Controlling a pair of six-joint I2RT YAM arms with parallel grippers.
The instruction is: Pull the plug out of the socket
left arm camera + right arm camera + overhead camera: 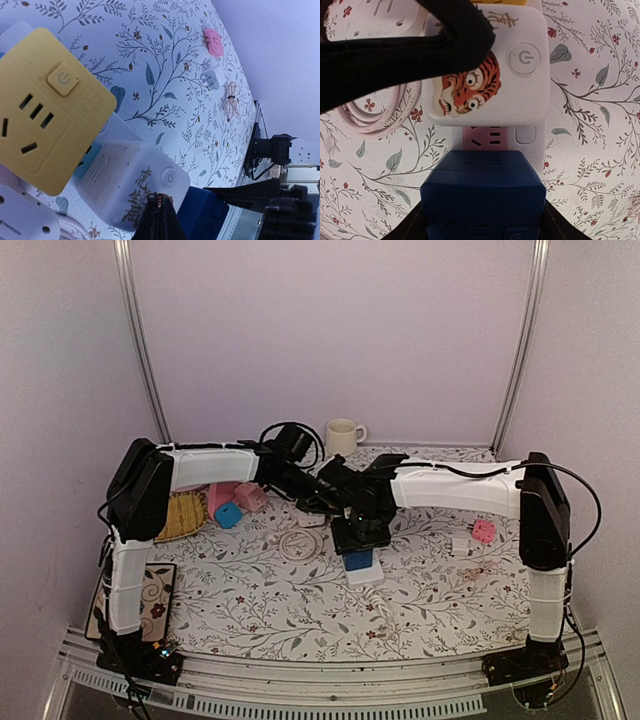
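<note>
Blue plug (482, 192) is sitting mid-table toward the near end of the white power strip (527, 150), with the right gripper (484, 226) clamping its two sides. The grasp looks made, so next I'm expecting a straight pull with the strip held down. The left gripper (159, 220) is hanging over the tiger-faced adapter (485, 75), and it is shut. I'm counting three adapters on one strip, the yellow adapter (45, 110) included.

The blue cube plug (482, 192) stands seated in the white socket strip (529, 137), with slots on its own top face; the strip lies flat just right of the coiled cord (375, 117) (its pink outlet face (485, 139) shows uncovered, touching the plug's far side).
</note>
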